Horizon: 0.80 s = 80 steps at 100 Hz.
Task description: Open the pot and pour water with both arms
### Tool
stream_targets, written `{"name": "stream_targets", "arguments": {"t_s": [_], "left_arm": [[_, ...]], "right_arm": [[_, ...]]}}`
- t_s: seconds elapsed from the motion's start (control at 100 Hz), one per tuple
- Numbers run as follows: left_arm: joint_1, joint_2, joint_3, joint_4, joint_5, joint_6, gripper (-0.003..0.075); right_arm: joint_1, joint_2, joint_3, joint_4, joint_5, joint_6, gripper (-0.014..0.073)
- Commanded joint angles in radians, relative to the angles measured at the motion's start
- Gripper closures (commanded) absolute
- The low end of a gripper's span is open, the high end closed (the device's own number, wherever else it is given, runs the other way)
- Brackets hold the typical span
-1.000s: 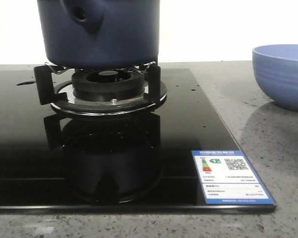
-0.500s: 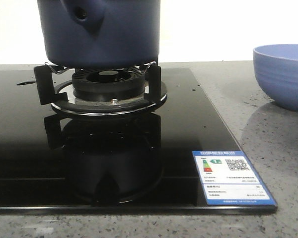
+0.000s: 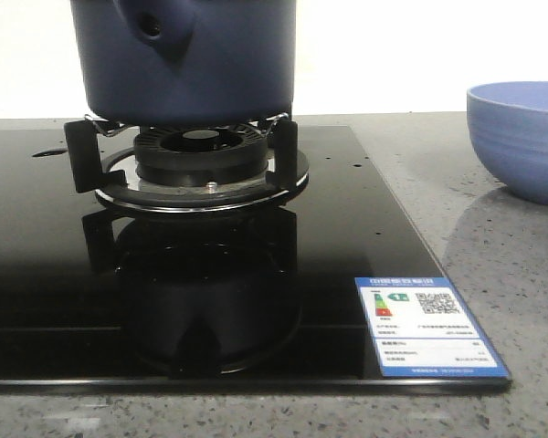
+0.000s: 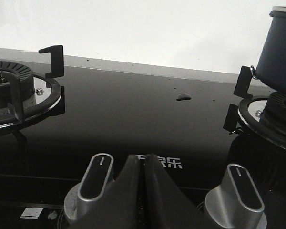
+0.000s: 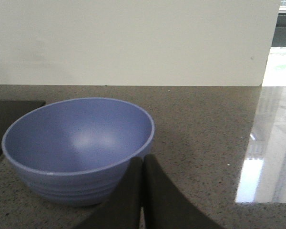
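1. Nearest the front edge of the tabletop [image 3: 493,420] lies a blue and white energy label [image 3: 426,326], stuck on the near right corner of the black glass hob [image 3: 36,274].
2. Two silver knobs [image 4: 96,177] sit at the hob's front, with the left end effector [image 4: 143,164] between them, its fingers pressed together and holding nothing.
3. The right end effector [image 5: 143,164] is likewise closed and empty, low over the tabletop just in front of the light blue bowl [image 3: 521,137], which stands off the hob toward the right edge.
4. Farther back, the pot [image 3: 187,59] rests on the black pan supports [image 3: 82,151] of the right-hand burner [image 3: 201,160], its handle socket [image 3: 151,27] facing forward. Its top is cut off in the front view; only a sliver of metal rim shows in the left wrist view, so I cannot tell if a lid is on.
5. The task looks barely begun: neither arm is near the pot. The next move probably calls for opening the fingers and reaching up and back to the pot's top.
6. The raised supports and the knobs are what an arm must clear; the second burner [image 4: 9,95] toward the hob's left edge is bare.
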Motion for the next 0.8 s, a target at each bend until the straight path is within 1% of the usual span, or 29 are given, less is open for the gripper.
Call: {"name": "stream_targets", "arguments": {"t_s": [0.0,0.15,0.25,0.28,0.38,0.49,0.79], "left_arm": [[-0.007,-0.027,0.034,-0.010,-0.072,0.000,0.0741],[-0.005,-0.027,0.034,-0.010,-0.072,0.000,0.0741],[-0.005,-0.027,0.034,-0.010,-0.072,0.000,0.0741],[-0.005,-0.027,0.034,-0.010,-0.072,0.000,0.0741],[-0.005,-0.027,0.034,-0.010,-0.072,0.000,0.0741],[-0.005,-0.026,0.034,-0.010,-0.072,0.000,0.0741],[-0.005,-0.026,0.034,-0.010,-0.072,0.000,0.0741]], "right_arm": [[0.026,-0.033,0.019,-0.025,-0.096,0.020,0.0636],[0.035,-0.134,0.127,-0.025,-0.096,0.020,0.0636],[0.035,-0.201,0.185,-0.003,-0.098,0.020,0.0636],[0.035,-0.222,0.182,-0.003,-0.030,0.020,0.0636],[0.035,-0.305,0.182,-0.003,0.046,0.020,0.0636],[0.035,-0.298,0.182,-0.005,0.097,0.020,0.0636],[0.035,-0.298,0.182,-0.014,0.089,0.020,0.0636]]}}
